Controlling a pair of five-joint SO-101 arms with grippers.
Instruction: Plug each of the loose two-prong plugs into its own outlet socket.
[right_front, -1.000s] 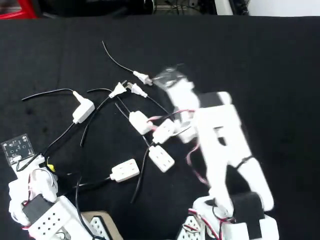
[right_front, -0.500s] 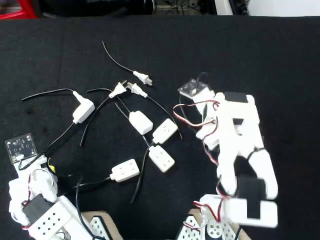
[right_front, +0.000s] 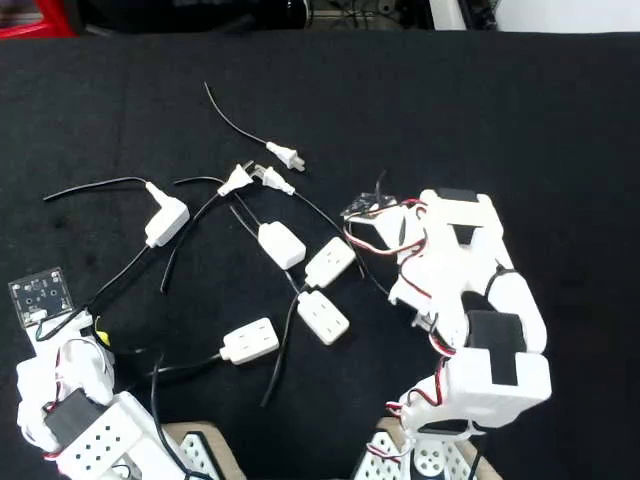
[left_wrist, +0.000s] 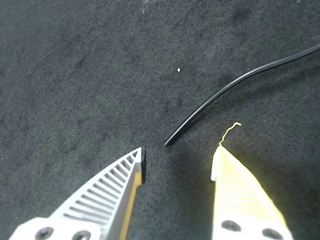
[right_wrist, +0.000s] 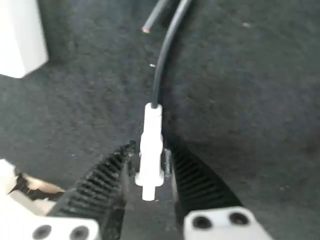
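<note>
My right gripper (right_wrist: 149, 149) is slightly open around a white two-prong plug (right_wrist: 151, 125), whose black cord (right_wrist: 167, 55) runs away over the black cloth. In the high view the right arm (right_front: 462, 290) is folded at the right of the cluster, and that cord (right_front: 362, 262) leads under it. Three loose plugs (right_front: 288, 157) (right_front: 235, 180) (right_front: 275, 181) and an angled plug (right_front: 165, 220) lie farther back. Several white outlet sockets (right_front: 281, 245) (right_front: 329, 262) (right_front: 322, 316) (right_front: 249, 341) lie in the middle. My left gripper (left_wrist: 177, 160) is open over bare cloth, with a cut cord end (left_wrist: 167, 142) just ahead of its fingertips.
The left arm (right_front: 60, 400) sits at the near left corner. Black cords (right_front: 130, 265) cross the cloth between plugs and sockets. A white socket body (right_wrist: 20, 37) and a cut cord end (right_wrist: 145, 29) lie near the plug between the right fingertips. The far right of the table (right_front: 560, 150) is bare cloth.
The right arm has pulled back from the plugs at the far middle toward the near edge and folded up, drawing a black cord along with it. The left arm stayed put.
</note>
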